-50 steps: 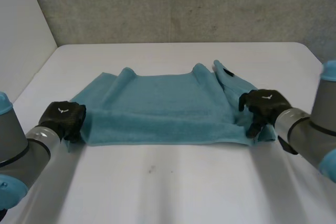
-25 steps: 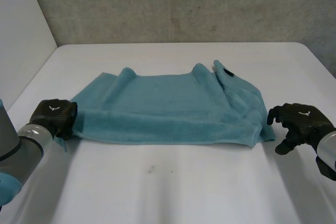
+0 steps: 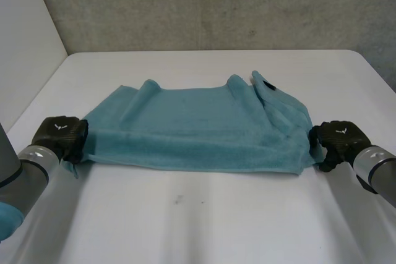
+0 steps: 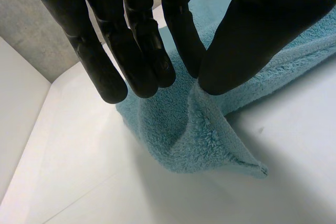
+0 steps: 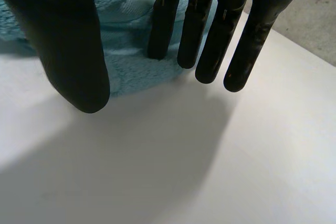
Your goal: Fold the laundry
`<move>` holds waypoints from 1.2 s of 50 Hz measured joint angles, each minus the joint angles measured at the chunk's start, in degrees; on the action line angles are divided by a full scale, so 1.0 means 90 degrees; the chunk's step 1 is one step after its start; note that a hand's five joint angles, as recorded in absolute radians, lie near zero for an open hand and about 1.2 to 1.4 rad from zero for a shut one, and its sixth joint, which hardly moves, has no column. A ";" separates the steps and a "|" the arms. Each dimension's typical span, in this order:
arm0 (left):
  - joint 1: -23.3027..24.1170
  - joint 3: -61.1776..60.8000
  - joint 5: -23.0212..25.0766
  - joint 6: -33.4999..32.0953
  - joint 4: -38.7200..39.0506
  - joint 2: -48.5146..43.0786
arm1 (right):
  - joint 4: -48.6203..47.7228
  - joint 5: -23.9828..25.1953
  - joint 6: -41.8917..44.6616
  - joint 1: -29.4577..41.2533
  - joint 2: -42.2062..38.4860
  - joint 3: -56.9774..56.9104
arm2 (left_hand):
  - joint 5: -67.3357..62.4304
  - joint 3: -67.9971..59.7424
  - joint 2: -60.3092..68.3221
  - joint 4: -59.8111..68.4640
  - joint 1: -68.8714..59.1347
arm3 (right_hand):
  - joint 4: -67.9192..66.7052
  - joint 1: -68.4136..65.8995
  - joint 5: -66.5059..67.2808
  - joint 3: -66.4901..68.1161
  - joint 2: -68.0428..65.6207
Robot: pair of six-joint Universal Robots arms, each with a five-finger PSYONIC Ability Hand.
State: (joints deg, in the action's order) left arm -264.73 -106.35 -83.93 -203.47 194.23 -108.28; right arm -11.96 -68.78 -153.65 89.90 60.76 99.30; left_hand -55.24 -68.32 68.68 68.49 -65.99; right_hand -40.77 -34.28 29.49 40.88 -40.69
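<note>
A teal towel (image 3: 198, 131) lies spread on the white desk (image 3: 185, 221). The left robot hand (image 3: 60, 135) is at its near left corner, and the right robot hand (image 3: 337, 140) at its near right corner.

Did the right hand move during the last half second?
Yes. The right hand moved inward, from the bare table back to the right edge of the towel.

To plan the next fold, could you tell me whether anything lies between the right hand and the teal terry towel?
Nothing visible does. The right hand sits at the near right corner of the teal terry towel, straight fingers at its edge; bare white table around.
</note>
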 measured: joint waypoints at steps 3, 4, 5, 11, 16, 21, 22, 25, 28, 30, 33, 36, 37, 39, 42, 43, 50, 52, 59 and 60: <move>0.0000 0.0000 0.0000 0.0000 0.0001 0.0000 | -0.0018 -0.0041 -0.0023 0.0065 -0.0087 -0.0144 | 0.0000 0.0000 0.0000 0.0000 0.0000 | -0.0022 -0.0030 0.0006 0.0031 -0.0016; 0.0001 0.0000 0.0000 0.0000 0.0001 0.0000 | -0.0015 -0.0059 -0.0033 0.0087 -0.0112 -0.0189 | 0.0000 0.0000 0.0000 0.0001 0.0000 | -0.0025 -0.0030 0.0006 0.0031 -0.0016; 0.0001 0.0000 0.0000 0.0000 0.0001 0.0000 | -0.0012 -0.0070 -0.0039 0.0099 -0.0125 -0.0213 | 0.0000 0.0000 0.0000 0.0001 0.0000 | -0.0025 -0.0030 0.0006 0.0031 -0.0015; 0.0001 -0.0005 0.0000 0.0007 0.0001 0.0000 | 0.0024 -0.0140 -0.0140 0.0208 -0.0240 -0.0402 | 0.0000 0.0000 0.0000 0.0001 0.0000 | -0.0025 -0.0030 0.0006 0.0031 -0.0015; 0.0007 -0.0011 0.0000 0.0010 -0.0005 0.0000 | 0.0046 -0.0160 -0.0272 0.0297 -0.0387 -0.0564 | 0.0000 0.0000 0.0000 0.0001 0.0000 | -0.0093 -0.0108 0.0052 0.0094 -0.0095; 0.0007 -0.0015 0.0000 0.0010 -0.0007 -0.0002 | 0.0050 -0.0165 -0.0381 0.0340 -0.0486 -0.0675 | 0.0000 0.0000 -0.0001 0.0001 0.0000 | -0.0545 -0.0557 0.0444 0.0537 -0.0562; 0.0007 -0.0015 0.0000 0.0010 -0.0007 -0.0002 | 0.0050 -0.0165 -0.0381 0.0340 -0.0486 -0.0675 | 0.0000 0.0000 -0.0001 0.0001 0.0000 | -0.0545 -0.0557 0.0444 0.0537 -0.0562; 0.0001 -0.0013 0.0000 0.0010 -0.0007 -0.0005 | 0.0047 -0.0213 -0.0581 0.0375 -0.0554 -0.0808 | 0.0002 0.0020 -0.0022 -0.0011 0.0008 | -0.2981 -0.2175 0.2762 0.2929 -0.2914; -0.0003 -0.0011 0.0000 0.0010 -0.0004 -0.0007 | 0.0046 -0.0300 -0.0703 0.0380 -0.0556 -0.0860 | 0.0131 0.0392 -0.0455 -0.0408 0.0204 | -0.3038 -0.2177 0.2804 0.2974 -0.2924; -0.0007 -0.0012 0.0000 0.0010 -0.0004 -0.0009 | 0.0046 -0.0484 -0.0894 0.0375 -0.0509 -0.0923 | 0.0849 0.1211 -0.1257 -0.1236 0.1082 | -0.3053 -0.2177 0.2853 0.2977 -0.2924; -0.0015 -0.0030 0.0003 0.0010 -0.0015 -0.0009 | 0.0048 -0.0675 -0.1031 0.0346 -0.0322 -0.0957 | 0.1716 0.2049 -0.2114 -0.2092 0.1967 | -0.3053 -0.2177 0.2870 0.2977 -0.2924; -0.0019 -0.0075 0.0008 0.0005 -0.0034 -0.0003 | 0.0052 -0.0782 -0.1061 0.0312 -0.0067 -0.0966 | 0.3265 0.3556 -0.3641 -0.3617 0.3332 | -0.3053 -0.2177 0.2870 0.2977 -0.2924; -0.0019 -0.0089 0.0008 0.0002 -0.0039 -0.0001 | 0.0054 -0.0794 -0.1058 0.0303 -0.0013 -0.0967 | 0.3391 0.3693 -0.3752 -0.3738 0.3430 | -0.3053 -0.2177 0.2868 0.2981 -0.2924; -0.0017 -0.0138 0.0009 -0.0015 -0.0056 0.0019 | 0.0059 -0.0807 -0.1045 0.0272 0.0090 -0.0976 | 0.3469 0.3752 -0.3807 -0.3803 0.3469 | -0.3053 -0.2177 0.2868 0.2982 -0.2924; -0.0017 -0.0246 0.0010 -0.0065 -0.0098 0.0128 | 0.0067 -0.0806 -0.1005 0.0175 0.0176 -0.0993 | 0.3493 0.3756 -0.3822 -0.3823 0.3469 | -0.3054 -0.2177 0.2868 0.2982 -0.2924; -0.0017 -0.0246 0.0010 -0.0065 -0.0098 0.0128 | 0.0067 -0.0806 -0.1005 0.0175 0.0176 -0.0993 | 0.3493 0.3756 -0.3822 -0.3823 0.3469 | -0.3054 -0.2177 0.2868 0.2982 -0.2924; -0.0007 -0.0552 0.0010 -0.0210 -0.0166 0.0471 | 0.0162 -0.0788 -0.0887 -0.0074 0.0168 -0.1054 | 0.3494 0.3756 -0.3821 -0.3823 0.3469 | -0.3054 -0.2177 0.2868 0.2982 -0.2924; -0.0008 -0.0640 0.0008 -0.0243 -0.0165 0.0533 | 0.0198 -0.0786 -0.0857 -0.0098 0.0149 -0.1074 | 0.3493 0.3756 -0.3821 -0.3823 0.3469 | -0.3054 -0.2177 0.2868 0.2982 -0.2923; -0.0082 -0.0860 0.0000 -0.0338 0.0028 0.0539 | 0.0321 -0.0780 -0.0763 -0.0102 0.0084 -0.1092 | 0.3494 0.3757 -0.3822 -0.3822 0.3469 | -0.3054 -0.2177 0.2868 0.2982 -0.2924; -0.0091 -0.0861 0.0000 -0.0341 0.0065 0.0511 | 0.0325 -0.0779 -0.0760 -0.0097 0.0082 -0.1086 | 0.3494 0.3756 -0.3821 -0.3822 0.3469 | -0.3054 -0.2177 0.2868 0.2982 -0.2924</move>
State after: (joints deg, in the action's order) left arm -265.55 -114.09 -83.93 -206.54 194.81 -103.68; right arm -9.03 -75.79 -160.48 89.02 61.50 89.52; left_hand -23.80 -34.52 34.29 34.09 -34.77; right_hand -68.25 -53.88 55.30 67.71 -67.00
